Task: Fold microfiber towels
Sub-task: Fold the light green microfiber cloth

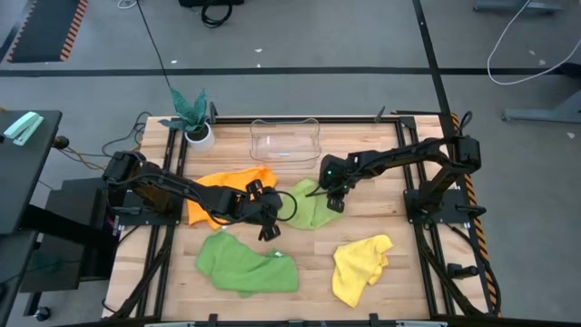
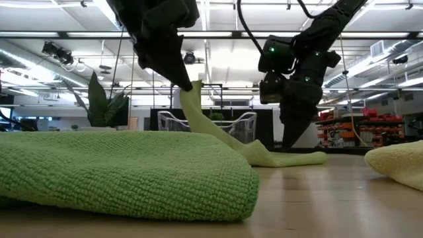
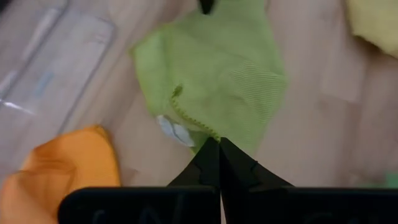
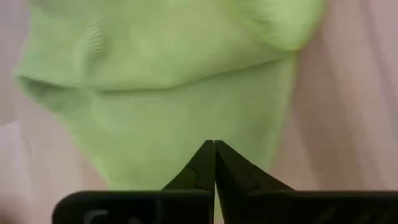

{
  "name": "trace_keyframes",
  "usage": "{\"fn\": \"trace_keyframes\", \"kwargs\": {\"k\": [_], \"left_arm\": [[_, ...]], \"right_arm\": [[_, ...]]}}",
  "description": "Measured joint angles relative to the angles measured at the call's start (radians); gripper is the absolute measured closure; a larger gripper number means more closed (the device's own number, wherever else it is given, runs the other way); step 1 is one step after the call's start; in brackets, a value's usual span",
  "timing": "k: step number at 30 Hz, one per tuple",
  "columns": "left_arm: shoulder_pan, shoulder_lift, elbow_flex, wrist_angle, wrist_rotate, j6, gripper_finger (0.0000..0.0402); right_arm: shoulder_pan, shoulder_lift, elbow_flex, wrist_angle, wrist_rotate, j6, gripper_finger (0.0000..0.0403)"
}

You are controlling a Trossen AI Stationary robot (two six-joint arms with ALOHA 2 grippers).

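plant [image 1: 192,116] back left, bin [image 1: 286,141] beside it at back centre. four towels: one [image 1: 225,193] before the plant, one [image 1: 311,202] centre between both grippers, one [image 1: 247,263] front left, one [image 1: 360,266] front right.

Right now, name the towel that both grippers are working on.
The light lime green towel at the table's middle: the left gripper pinches one corner up, the right gripper is down on it. The others lie untouched.

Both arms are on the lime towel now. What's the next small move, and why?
Probably raise the right gripper to match the left gripper. Both sets of jaws look shut on the light lime green towel; the left already holds its corner lifted while the rest lies on the table, so lifting evenly would spread it.
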Motion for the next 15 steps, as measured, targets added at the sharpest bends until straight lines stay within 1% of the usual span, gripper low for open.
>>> {"fn": "trace_keyframes", "kwargs": {"k": [3, 6, 9, 15], "left_arm": [[0.000, 0.000, 0.000, 0.000, -0.023, 0.017, 0.0400], [0.000, -0.001, 0.000, 0.002, -0.043, 0.029, 0.0400], [0.000, -0.005, 0.000, 0.027, -0.056, 0.051, 0.0400], [0.000, -0.049, 0.000, 0.108, -0.066, 0.127, 0.0400]], "right_arm": [[0.025, 0.000, 0.000, 0.000, 0.000, -0.008, 0.0395], [0.026, 0.000, 0.000, 0.000, 0.004, -0.021, 0.0397], [0.016, 0.000, 0.000, 0.001, 0.040, -0.032, 0.0391], [-0.020, 0.000, 0.000, 0.002, 0.042, -0.067, 0.0398]]}}
